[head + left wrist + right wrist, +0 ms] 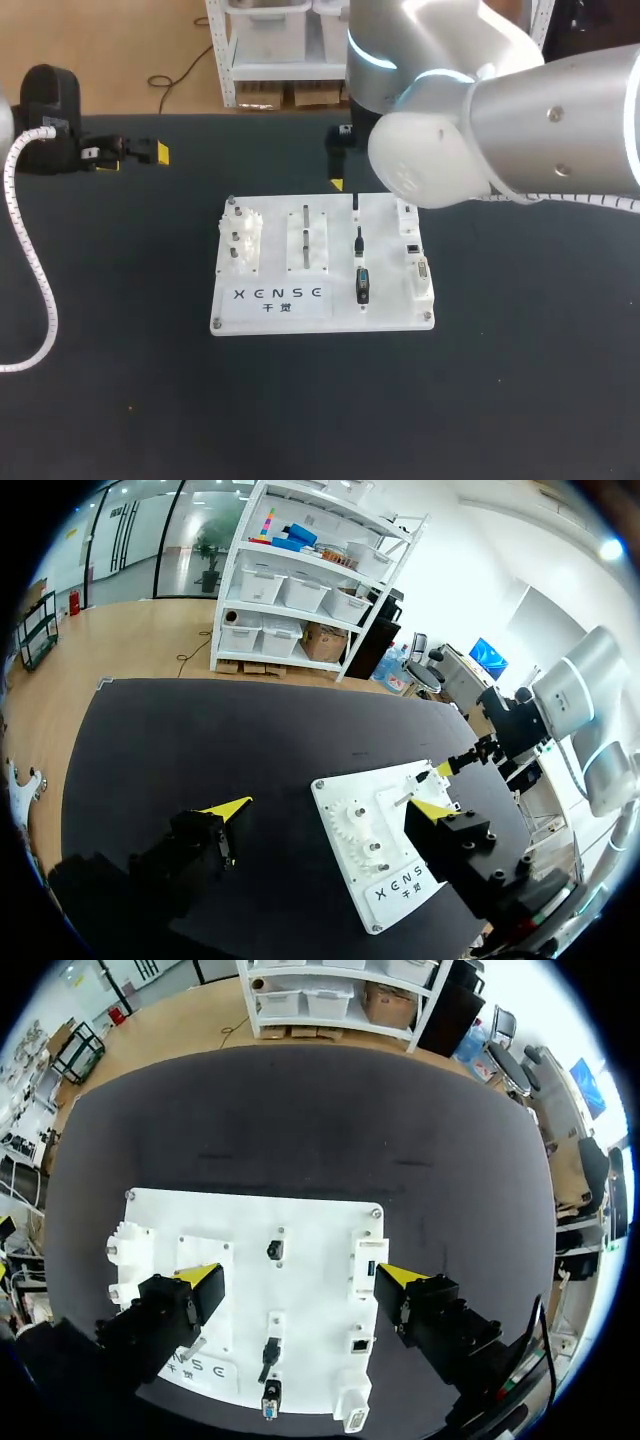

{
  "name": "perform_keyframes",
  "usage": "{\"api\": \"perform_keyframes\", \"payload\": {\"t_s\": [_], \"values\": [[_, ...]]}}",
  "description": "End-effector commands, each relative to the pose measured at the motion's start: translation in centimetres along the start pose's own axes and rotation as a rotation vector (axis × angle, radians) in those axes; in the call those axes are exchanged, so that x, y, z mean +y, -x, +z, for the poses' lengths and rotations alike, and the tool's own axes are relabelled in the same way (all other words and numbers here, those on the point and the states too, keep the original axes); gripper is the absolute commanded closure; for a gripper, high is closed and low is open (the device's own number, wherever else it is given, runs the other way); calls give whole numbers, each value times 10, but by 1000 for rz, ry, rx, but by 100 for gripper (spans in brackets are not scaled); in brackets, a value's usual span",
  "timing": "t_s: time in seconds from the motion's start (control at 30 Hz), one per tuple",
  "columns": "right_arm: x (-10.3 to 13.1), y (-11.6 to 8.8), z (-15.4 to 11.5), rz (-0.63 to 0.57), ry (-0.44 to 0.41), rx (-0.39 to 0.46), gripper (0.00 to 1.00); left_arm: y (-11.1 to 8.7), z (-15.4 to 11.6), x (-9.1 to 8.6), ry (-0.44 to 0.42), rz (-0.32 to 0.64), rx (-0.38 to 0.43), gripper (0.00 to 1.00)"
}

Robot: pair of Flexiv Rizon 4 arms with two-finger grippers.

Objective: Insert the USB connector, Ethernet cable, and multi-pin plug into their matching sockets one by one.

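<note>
Room: the board (320, 265) sits mid-counter (520, 400), with bare black surface all round it, widest toward 6 and 9 o'clock.
Plugs: the USB connector (355, 205), Ethernet cable (359, 241) and multi-pin plug (363, 286) lie in a column running 12 to 6 o'clock, right of the board's middle.
Sockets: the sockets (416, 262) line the board's 3 o'clock edge, just beside the plugs but apart from them.
Left: the left hand (133, 157) is at 10 o'clock from the board and well apart, fingers spread wide, holding nothing.
Right: the right hand (300, 1276) hangs at the board's 12 o'clock edge, fingers wide apart and empty.
Views: the head view shows only one yellow tip of the right hand under its arm. The right wrist view shows both tips flanking the plug column. The left wrist view shows the board's 9 o'clock side.
</note>
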State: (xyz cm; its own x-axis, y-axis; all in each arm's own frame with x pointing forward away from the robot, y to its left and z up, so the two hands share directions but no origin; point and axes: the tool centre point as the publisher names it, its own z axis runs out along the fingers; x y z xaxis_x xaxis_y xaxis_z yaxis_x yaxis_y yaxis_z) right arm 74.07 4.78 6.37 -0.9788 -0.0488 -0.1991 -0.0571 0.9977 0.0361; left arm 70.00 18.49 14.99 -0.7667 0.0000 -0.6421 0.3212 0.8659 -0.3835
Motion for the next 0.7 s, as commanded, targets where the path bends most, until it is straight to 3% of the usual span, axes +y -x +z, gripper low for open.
{"api": "perform_keyframes", "payload": {"t_s": [0.03, 0.33, 0.6, 0.7], "values": [[7, 13, 9, 10, -7, 51, 0, 0, 0, 0, 0, 0, 0, 0], [13, 11, 23, 6, -78, 57, 1, 0, 0, 0, 0, 0, 0, 0], [11, 6, 33, 16, -90, 59, 49, 0, 0, 0, 0, 0, 0, 0], [10, 4, 36, 20, -87, 71, 51, 0, 0, 0, 0, 0, 0, 0]]}}
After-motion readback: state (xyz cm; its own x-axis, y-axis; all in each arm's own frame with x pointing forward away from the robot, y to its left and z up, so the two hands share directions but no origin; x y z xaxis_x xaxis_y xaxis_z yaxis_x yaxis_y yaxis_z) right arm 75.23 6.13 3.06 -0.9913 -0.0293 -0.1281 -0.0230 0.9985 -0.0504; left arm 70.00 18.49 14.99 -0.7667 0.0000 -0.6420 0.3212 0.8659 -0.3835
